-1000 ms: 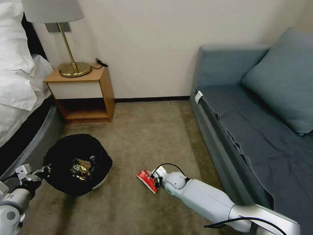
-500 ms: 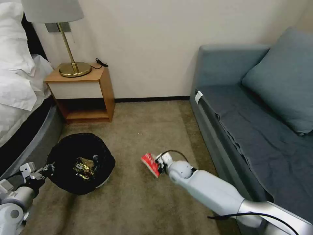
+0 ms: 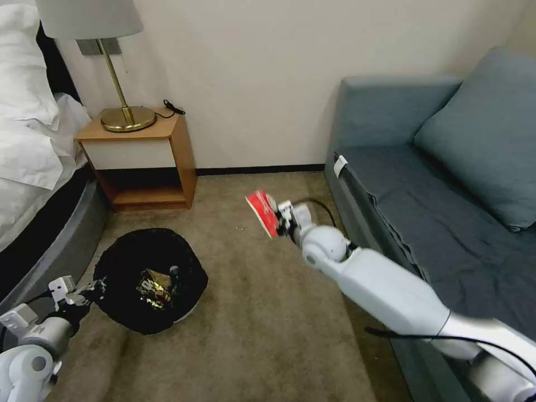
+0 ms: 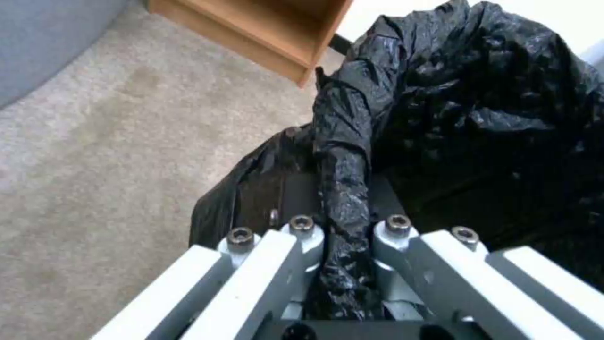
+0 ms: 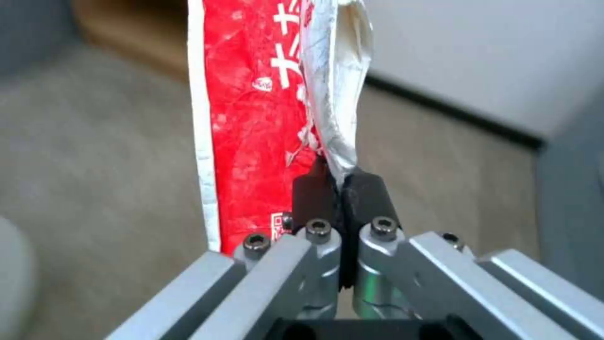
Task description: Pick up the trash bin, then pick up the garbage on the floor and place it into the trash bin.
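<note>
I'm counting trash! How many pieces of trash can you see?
3: a red-and-white packet held up by the right gripper, and a gold wrapper and a dark, grey-topped item inside the trash bin. More may hide there.

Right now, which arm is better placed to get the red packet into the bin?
The right. Its pincer is shut on the red packet, held clear of the carpet. The left pincer is shut on the trash bin's bag rim, so it is occupied.
</note>
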### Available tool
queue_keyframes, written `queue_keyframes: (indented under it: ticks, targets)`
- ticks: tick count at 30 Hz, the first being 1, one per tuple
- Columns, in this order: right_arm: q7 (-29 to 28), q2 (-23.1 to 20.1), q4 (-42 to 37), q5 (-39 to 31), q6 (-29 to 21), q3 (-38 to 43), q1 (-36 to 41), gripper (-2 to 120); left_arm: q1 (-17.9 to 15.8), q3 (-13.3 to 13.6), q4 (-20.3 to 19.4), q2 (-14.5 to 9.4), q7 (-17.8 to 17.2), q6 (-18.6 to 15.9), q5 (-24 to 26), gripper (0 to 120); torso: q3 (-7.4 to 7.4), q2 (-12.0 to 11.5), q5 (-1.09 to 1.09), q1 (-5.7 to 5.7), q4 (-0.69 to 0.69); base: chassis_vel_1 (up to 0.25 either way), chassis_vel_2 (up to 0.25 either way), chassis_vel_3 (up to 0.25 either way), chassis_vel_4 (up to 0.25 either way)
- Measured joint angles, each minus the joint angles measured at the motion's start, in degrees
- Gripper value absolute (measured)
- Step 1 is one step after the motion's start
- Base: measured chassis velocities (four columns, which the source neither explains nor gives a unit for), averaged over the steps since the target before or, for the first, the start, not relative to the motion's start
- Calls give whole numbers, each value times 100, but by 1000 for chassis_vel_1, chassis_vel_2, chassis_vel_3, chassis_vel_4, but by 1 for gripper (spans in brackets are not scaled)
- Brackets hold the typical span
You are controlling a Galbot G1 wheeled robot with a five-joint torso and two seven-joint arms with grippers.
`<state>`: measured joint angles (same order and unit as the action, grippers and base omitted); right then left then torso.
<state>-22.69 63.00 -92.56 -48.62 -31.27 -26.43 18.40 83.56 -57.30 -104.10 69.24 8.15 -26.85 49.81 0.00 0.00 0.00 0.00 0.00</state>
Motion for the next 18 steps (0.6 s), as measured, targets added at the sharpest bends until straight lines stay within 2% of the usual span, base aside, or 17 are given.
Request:
queue_keyframes:
  ticks: [3,10,13,16,18]
  targets:
    - [-100,68,-523,-292,69,-134,-266,0,-1,46,-32,45,-15,-8,-37,4,0,0,-1,0,1,0,0,0,0]
    - [-257,386,-1183,-567,159,-519,-486,0,-12,86,-83,63,-43,-37,-59,4,0,0,-1,0,2,0,0,0,0]
    - [-263,483,-1288,-522,354,-765,-489,0,-34,101,-83,77,-50,-44,-65,4,0,0,-2,0,1,0,0,0,0]
    - [-97,654,-1301,-71,804,-1089,-204,0,-68,136,-84,112,-62,-66,-65,4,0,0,-1,0,1,0,0,0,0]
    - [-45,681,-1284,36,848,-1142,-117,0,-69,148,-87,118,-65,-74,-64,4,0,0,-1,0,1,0,0,0,0]
